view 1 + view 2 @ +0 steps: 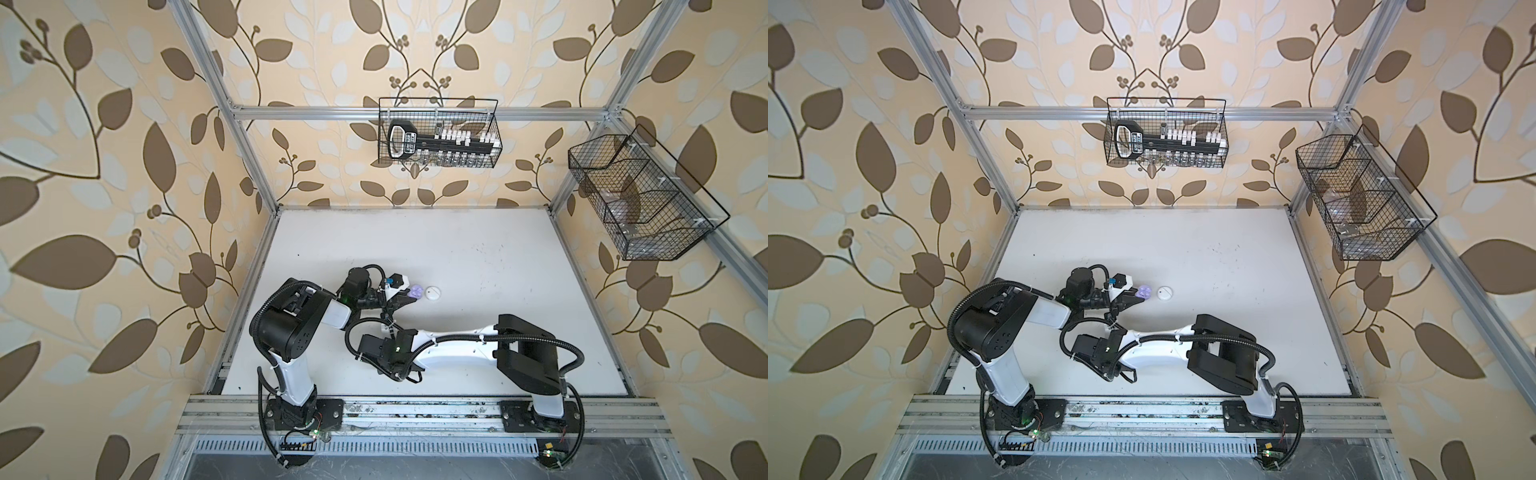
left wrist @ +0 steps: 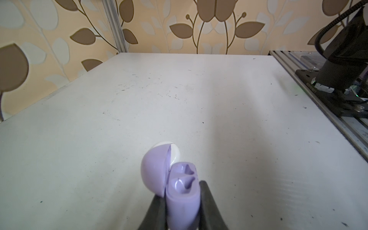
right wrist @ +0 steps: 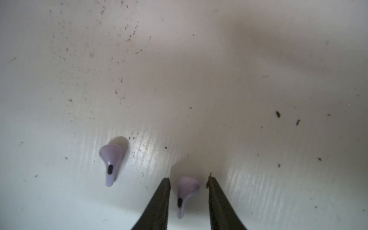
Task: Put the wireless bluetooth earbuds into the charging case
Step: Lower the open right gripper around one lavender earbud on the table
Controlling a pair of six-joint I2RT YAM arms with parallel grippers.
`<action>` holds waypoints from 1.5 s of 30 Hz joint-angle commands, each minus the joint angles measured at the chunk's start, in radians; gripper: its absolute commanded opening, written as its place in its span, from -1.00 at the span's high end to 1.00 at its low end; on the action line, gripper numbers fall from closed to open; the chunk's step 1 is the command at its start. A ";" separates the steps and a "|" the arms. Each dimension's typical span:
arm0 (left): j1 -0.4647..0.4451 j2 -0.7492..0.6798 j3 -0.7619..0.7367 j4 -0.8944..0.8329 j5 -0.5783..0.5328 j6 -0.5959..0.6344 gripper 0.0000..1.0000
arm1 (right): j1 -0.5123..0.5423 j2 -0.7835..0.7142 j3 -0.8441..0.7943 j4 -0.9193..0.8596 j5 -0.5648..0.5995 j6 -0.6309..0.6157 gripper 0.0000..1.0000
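Left pincer clamped the open lavender case. Right pincer stood spread around one lavender earbud on the table, a second earbud lay just beside.

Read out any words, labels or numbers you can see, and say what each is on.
Nothing reads clearly.
Label on the black handle in the wire basket: blurred, unreadable.
Print on the black base plate: too small to read.
Purple case: no print visible.
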 commanded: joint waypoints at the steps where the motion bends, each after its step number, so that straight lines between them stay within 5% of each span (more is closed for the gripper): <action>1: 0.014 0.006 -0.006 0.048 0.014 -0.012 1.00 | 0.006 0.035 0.041 -0.039 0.022 0.000 0.35; 45: 0.014 0.006 -0.004 0.045 0.021 -0.010 0.99 | 0.011 0.080 0.068 -0.076 0.004 -0.019 0.49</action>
